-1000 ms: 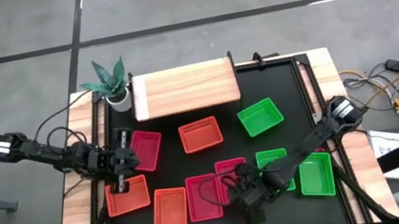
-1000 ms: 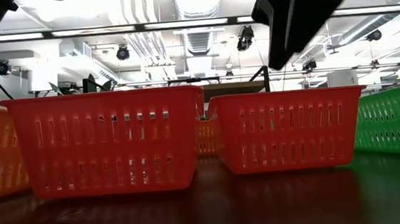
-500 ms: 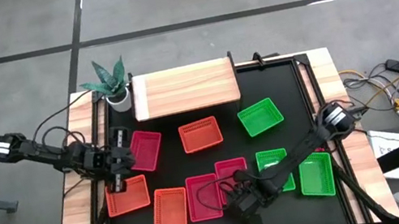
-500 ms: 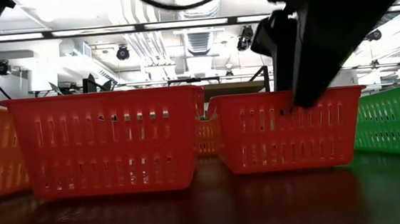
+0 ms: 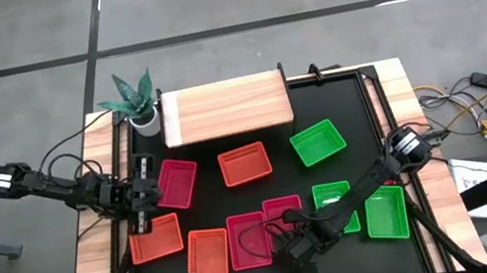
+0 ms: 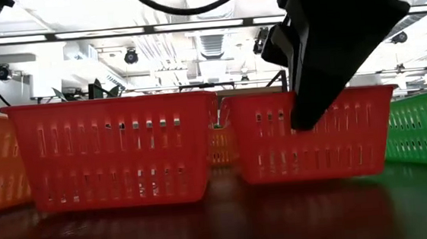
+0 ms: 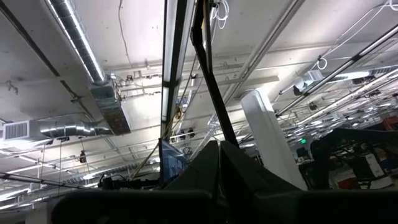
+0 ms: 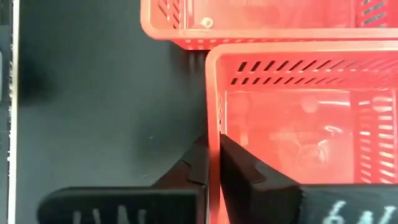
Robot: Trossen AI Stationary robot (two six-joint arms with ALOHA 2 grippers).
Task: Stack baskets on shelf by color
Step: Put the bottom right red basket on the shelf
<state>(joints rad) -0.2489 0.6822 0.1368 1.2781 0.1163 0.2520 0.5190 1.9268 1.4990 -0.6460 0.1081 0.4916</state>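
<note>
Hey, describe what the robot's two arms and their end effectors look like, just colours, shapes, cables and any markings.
Both arms are dark, slender and jointed, each with a silvery-white cylindrical joint near its base. A thin black cable loops beside the left arm. The right arm ends in the right end effector, two flat black angular fingers on a black bar bearing faint white lettering. The left end effector looks blocky and black.

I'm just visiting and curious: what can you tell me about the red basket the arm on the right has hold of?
The red basket is a shallow rectangular tray of slotted plastic, open side up and empty. It sits on the black tabletop near the front edge, close beside another red basket. The right gripper is shut on its rim, one finger inside the wall and one outside.
</note>
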